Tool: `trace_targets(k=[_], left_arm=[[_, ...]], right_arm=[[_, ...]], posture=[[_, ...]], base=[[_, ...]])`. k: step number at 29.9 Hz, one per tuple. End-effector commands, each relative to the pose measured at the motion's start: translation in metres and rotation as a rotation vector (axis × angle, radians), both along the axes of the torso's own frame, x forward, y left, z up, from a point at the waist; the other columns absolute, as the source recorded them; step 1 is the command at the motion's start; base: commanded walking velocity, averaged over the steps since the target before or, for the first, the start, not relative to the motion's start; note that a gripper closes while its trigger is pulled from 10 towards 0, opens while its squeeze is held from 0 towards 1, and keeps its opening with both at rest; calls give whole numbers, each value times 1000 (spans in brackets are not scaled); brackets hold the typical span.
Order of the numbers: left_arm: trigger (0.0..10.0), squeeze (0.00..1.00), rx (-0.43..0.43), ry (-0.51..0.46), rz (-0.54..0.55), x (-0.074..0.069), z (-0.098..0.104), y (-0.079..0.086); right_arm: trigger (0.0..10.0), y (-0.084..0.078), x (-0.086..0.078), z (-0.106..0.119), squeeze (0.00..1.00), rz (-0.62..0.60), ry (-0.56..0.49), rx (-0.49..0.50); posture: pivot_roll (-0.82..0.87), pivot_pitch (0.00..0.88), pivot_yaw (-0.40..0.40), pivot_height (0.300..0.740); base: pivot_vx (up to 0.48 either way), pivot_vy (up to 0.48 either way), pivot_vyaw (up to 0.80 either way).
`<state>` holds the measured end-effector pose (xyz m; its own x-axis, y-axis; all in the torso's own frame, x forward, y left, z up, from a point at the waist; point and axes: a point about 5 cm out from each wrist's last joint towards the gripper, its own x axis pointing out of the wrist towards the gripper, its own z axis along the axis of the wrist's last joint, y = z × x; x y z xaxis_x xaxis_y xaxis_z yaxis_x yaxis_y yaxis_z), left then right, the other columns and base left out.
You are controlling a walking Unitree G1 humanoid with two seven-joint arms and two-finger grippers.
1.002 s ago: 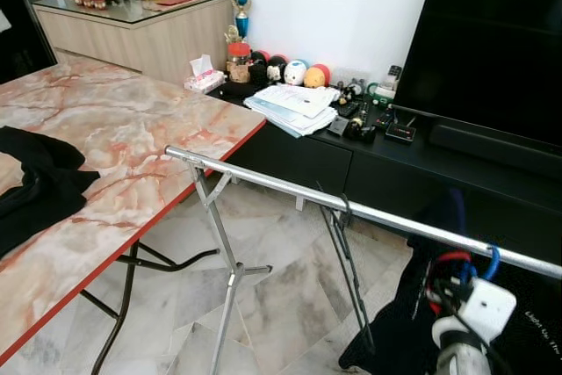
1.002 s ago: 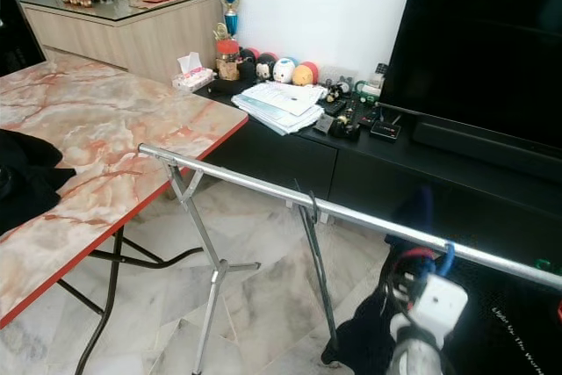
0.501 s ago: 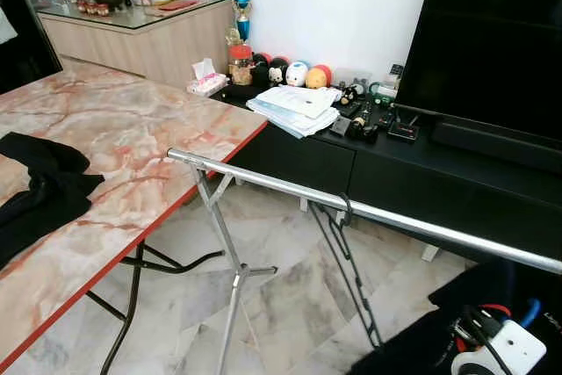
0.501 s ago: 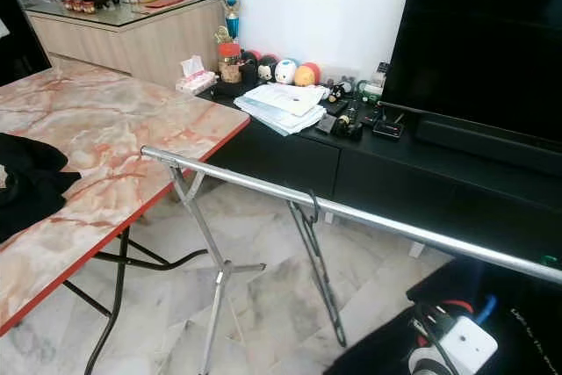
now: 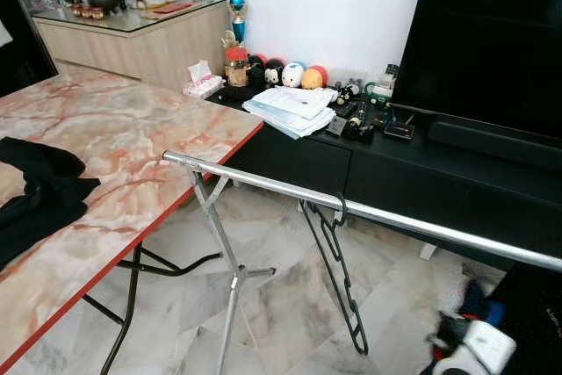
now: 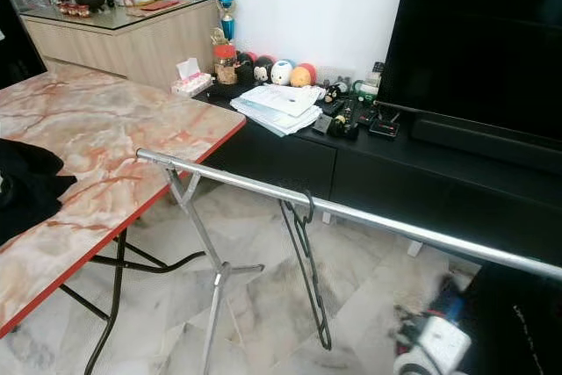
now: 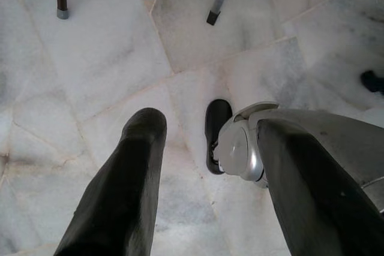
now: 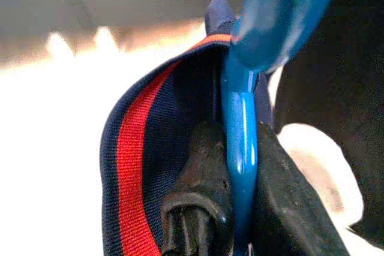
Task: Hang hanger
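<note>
A silver clothes rail [image 5: 263,182] on a folding stand crosses the room in front of me. One black hanger [image 5: 338,256] hangs from it by its hook, empty. Low at the right, under the rail, is my right gripper [image 8: 243,148], shut on a blue hanger [image 8: 241,118] that carries a navy garment with a red stripe [image 8: 129,148]. Its white wrist [image 5: 474,350] and a bit of blue and red show near the bottom edge. My left gripper [image 7: 210,124] hangs open over the marble floor, nothing between its fingers [image 7: 120,190].
A marble-topped folding table [image 5: 114,142] with a black cloth [image 5: 39,191] stands at the left. Behind the rail runs a black TV console [image 5: 386,164] with papers [image 5: 294,107], toys and a large TV [image 5: 492,32]. The rail's stand [image 5: 230,278] rests on marble floor.
My right arm has dropped from just under the rail to the bottom right, taking the blue hanger and dark garment down with it. The black hanger stays on the rail.
</note>
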<state>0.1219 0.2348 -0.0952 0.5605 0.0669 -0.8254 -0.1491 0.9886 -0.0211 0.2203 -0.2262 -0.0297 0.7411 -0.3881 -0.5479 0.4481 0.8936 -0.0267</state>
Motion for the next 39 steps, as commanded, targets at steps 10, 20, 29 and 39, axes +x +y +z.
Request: trace_targets(k=[10,20,29,39], left_arm=[[10000,0,-21,2,68,-1,-2,-5],[10000,0,-23,5,99,-3,-4,-10],[10000,0,-30,14,76,-6,-6,-14],[10000,0,-17,26,31,-7,-6,-14]], right_arm=[[10000,16,19,-10,0,413,76,1],[10000,4,-5,-30,0,160,177,94],[10000,9,-30,-45,0,52,241,165],[10000,11,-30,-46,0,98,251,151]], posture=[[94,0,-18,740],[118,0,-41,740],[120,0,-31,740],[112,0,-33,740]], base=[[0,0,0],[0,0,0],[0,0,0],[0,0,0]])
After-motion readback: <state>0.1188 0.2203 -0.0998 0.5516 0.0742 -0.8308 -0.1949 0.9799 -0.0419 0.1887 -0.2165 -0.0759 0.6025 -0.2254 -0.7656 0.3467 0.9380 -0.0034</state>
